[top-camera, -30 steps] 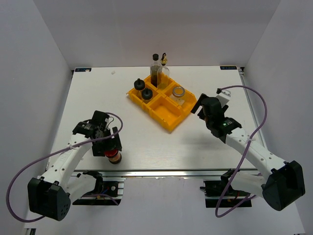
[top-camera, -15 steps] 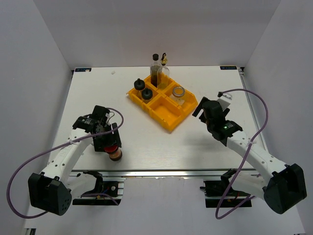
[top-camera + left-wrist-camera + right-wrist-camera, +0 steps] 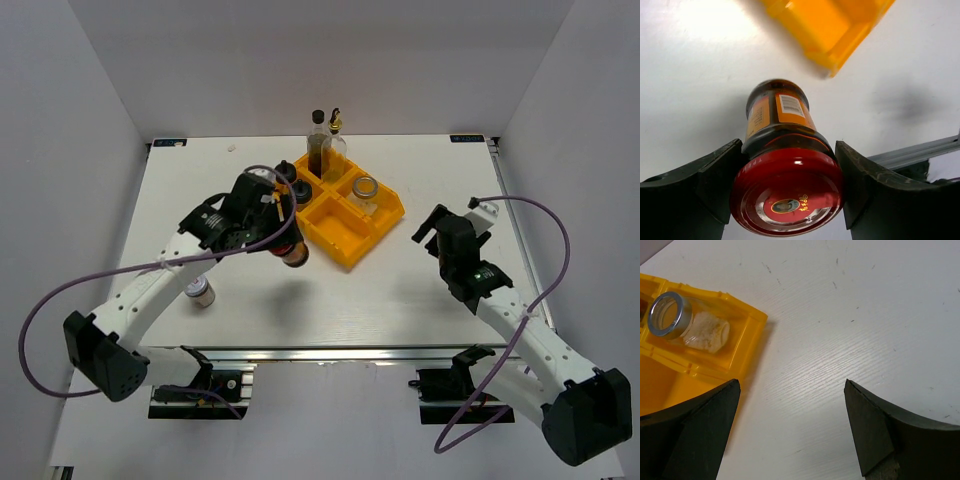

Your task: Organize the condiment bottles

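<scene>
My left gripper (image 3: 288,240) is shut on a red-lidded jar (image 3: 294,254) with an orange label and holds it above the table, next to the near-left side of the yellow tray (image 3: 352,252). In the left wrist view the fingers clamp the jar (image 3: 786,197) just under its lid. A tall dark bottle (image 3: 318,148) and a gold-spouted clear bottle (image 3: 336,135) stand at the tray's far corner. Two black-lidded jars (image 3: 299,193) sit in the left compartment. A silver-rimmed jar (image 3: 365,190) sits in the right compartment. My right gripper (image 3: 440,226) is open and empty, right of the tray.
A small pale-lidded jar (image 3: 203,291) stands alone on the table at the front left. In the right wrist view the silver-rimmed jar (image 3: 685,322) shows inside the tray (image 3: 742,347), up and left of my open gripper (image 3: 790,430). The table's front rail (image 3: 920,152) shows in the left wrist view.
My left gripper lifted the red-lidded jar from near the front edge and carried it toward the tray, uncovering the small pale-lidded jar. My right arm drew back to the right.
</scene>
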`<state>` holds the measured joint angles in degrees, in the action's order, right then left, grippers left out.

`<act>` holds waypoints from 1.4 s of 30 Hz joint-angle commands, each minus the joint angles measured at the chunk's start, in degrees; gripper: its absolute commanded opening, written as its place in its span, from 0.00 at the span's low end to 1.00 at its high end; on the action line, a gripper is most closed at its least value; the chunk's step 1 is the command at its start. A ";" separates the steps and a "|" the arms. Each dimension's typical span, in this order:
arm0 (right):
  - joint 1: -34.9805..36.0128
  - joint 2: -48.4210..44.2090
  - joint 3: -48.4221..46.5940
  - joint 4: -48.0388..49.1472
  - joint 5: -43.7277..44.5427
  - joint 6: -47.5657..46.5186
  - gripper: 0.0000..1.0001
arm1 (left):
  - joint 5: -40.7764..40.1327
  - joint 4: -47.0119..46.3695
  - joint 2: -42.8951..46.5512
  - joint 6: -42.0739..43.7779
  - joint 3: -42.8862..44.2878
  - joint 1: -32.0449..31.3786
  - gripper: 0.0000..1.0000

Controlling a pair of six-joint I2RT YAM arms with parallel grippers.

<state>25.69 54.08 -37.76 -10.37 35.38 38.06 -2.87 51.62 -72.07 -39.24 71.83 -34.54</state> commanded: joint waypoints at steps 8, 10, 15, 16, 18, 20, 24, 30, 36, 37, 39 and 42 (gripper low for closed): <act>-7.23 -3.55 3.91 3.69 -5.23 -2.73 0.89 | -2.40 -9.61 -18.61 2.50 22.90 -4.39 0.04; -7.76 -3.99 4.36 3.95 -5.75 -2.82 0.89 | -2.14 -10.04 -23.18 3.21 26.94 -4.48 0.04; -9.08 -3.73 5.24 4.83 -6.55 -3.17 0.89 | 0.06 -9.16 -33.55 4.87 37.65 -4.57 0.04; -9.17 -3.64 5.33 5.01 -6.55 -3.26 0.89 | -0.11 -8.99 -34.79 4.97 38.90 -4.57 0.03; -9.69 -3.29 5.41 5.18 -6.90 -3.35 0.89 | -1.95 -7.59 -38.21 5.23 42.58 -4.57 0.03; -10.14 -2.85 5.41 5.27 -7.33 -3.43 0.89 | -3.62 -5.57 -40.15 5.23 44.79 -4.57 0.03; -10.57 -2.14 5.59 5.63 -7.86 -3.61 0.89 | -5.65 -4.16 -43.23 5.14 47.34 -4.57 0.04; -11.28 -1.09 5.77 5.98 -8.74 -3.70 0.89 | -7.14 -2.84 -45.17 5.14 47.44 -4.57 0.07; -11.81 0.14 5.94 6.33 -9.45 -3.79 0.89 | -10.83 -2.40 -47.36 4.71 47.79 -4.57 0.15; -11.98 0.23 5.94 6.33 -9.62 -3.79 0.89 | -11.10 -2.57 -47.54 4.62 47.87 -4.48 0.18; -12.07 0.41 5.85 6.33 -9.89 -3.87 0.89 | -10.84 -2.75 -48.25 4.70 48.05 -4.30 0.21; -12.33 0.50 6.03 6.33 -9.89 -3.88 0.89 | -10.57 -2.66 -49.04 4.44 47.79 -3.78 0.29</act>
<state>13.82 54.54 -32.03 -6.15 25.71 35.16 -12.01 52.07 -122.48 -34.35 116.31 -38.74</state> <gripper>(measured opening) 0.895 0.798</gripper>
